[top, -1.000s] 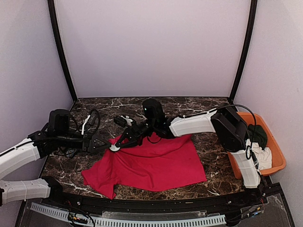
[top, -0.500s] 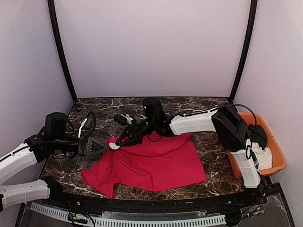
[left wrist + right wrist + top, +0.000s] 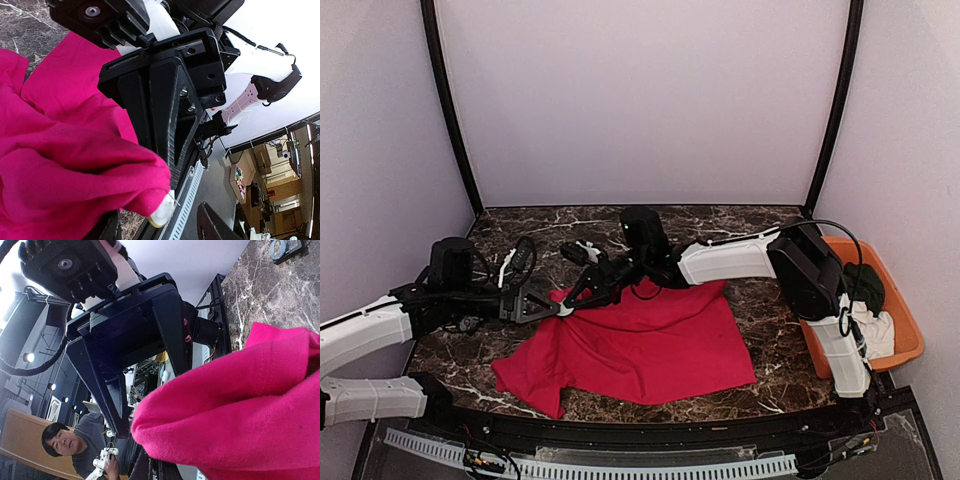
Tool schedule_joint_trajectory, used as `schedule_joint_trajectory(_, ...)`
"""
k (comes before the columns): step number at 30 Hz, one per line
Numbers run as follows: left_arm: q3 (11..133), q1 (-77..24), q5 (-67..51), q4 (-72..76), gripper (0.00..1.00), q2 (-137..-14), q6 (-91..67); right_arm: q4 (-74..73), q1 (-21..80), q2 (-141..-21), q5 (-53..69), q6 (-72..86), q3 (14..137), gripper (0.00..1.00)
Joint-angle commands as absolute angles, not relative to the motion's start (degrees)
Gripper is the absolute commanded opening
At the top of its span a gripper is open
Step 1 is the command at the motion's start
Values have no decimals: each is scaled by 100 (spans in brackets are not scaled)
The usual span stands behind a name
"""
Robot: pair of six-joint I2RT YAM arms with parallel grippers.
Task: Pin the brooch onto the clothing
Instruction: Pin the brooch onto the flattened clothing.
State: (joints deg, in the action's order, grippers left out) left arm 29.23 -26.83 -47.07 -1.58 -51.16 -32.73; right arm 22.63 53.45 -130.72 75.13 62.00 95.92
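Observation:
The red T-shirt (image 3: 640, 345) lies spread on the marble table. My right gripper (image 3: 582, 292) is shut on a raised fold at the shirt's far left corner, and the fold fills the right wrist view (image 3: 250, 410). A small white brooch (image 3: 563, 311) sits at the tip of that fold. In the left wrist view the brooch (image 3: 162, 214) shows a thin metal pin sticking out beside the fabric (image 3: 60, 165). My left gripper (image 3: 540, 303) is open, facing the right gripper, with the brooch between its spread fingers and not touching them.
An orange bin (image 3: 905, 340) at the right table edge holds a dark green garment (image 3: 865, 285) and a white cloth (image 3: 875, 330). A small dark square object (image 3: 285, 247) lies on the marble left of the shirt. Black frame posts stand at the back corners.
My left gripper drew back to the left, then came forward again to the brooch. The right gripper and the held fold stayed still.

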Motion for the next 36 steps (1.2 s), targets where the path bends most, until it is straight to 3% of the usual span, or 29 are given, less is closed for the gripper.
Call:
schedule_joint_trajectory(1, 2970, -2654, -4796, 304, 47, -5263, -3269, 2326, 5317, -12916, 7530, 6102, 9765, 0)
schedule_joint_trajectory(18, 2958, -2505, -4854, 414, 41, -5187, -3122, 2284, 5324, -12938, 7553, 6056, 9723, 0)
schedule_joint_trajectory(36, 2851, -2488, -4904, 525, 27, -5402, -2977, 2240, 5359, -12936, 7594, 6007, 9729, 0)
